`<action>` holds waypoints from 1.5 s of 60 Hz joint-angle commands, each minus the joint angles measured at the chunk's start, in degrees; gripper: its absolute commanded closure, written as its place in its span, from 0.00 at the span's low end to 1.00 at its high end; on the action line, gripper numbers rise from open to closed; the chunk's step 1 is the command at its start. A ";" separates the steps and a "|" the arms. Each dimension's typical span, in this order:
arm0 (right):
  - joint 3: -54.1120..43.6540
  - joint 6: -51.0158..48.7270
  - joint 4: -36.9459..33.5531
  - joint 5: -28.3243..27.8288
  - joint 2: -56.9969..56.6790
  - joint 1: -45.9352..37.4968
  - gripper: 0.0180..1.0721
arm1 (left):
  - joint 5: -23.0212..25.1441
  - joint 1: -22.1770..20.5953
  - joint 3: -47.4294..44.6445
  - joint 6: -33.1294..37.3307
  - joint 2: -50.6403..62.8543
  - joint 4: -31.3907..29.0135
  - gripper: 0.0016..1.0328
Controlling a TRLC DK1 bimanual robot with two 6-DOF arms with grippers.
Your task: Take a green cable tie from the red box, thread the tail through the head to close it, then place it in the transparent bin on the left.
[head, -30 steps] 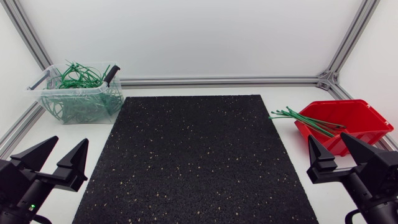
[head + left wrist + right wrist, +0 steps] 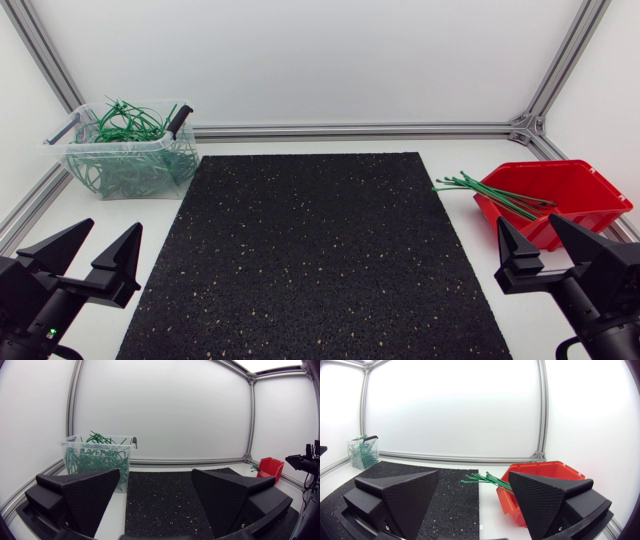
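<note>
Little was seen to change since the earlier frame — only the right gripper [image 2: 526,222] was nudged very slightly. Both grippers were parked at the near edge, fingers spread wide, nothing held; the left gripper [image 2: 114,226] was at near left. Green cable ties [image 2: 497,193] were laid across the left rim of the red box [image 2: 580,185] at far right, heads poking out over the table. The transparent bin [image 2: 125,160], far left, was already stocked with ties. The pick was judged not yet started — one tie should be singled out by its protruding head so neighbours are not dragged along.
</note>
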 commanded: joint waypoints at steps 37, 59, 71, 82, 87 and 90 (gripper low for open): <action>34.32 0.18 -10.39 3.07 26.80 -1.71 0.05 | 0.06 -0.62 -2.44 -0.94 -0.23 -0.35 0.03; 54.36 -3.86 -20.94 -9.94 47.19 -9.71 0.05 | 0.06 -0.79 -2.44 -0.94 -0.14 -0.35 0.03; 62.44 -13.26 -27.00 -13.28 58.44 -12.35 0.05 | 0.06 -0.79 -2.44 -0.94 -0.14 -0.35 0.03; 68.95 -27.15 -36.32 -15.56 68.11 -13.05 0.05 | 0.06 -1.32 -2.44 -0.94 -0.06 -0.44 0.03; 71.50 -33.39 -39.66 -15.21 72.24 -13.05 0.05 | 0.06 -1.41 -2.44 -0.94 -0.06 -0.44 0.03; 72.99 -35.76 -42.29 -15.30 74.35 -13.05 0.05 | 0.06 -1.41 -2.44 -0.94 -0.06 -0.53 0.03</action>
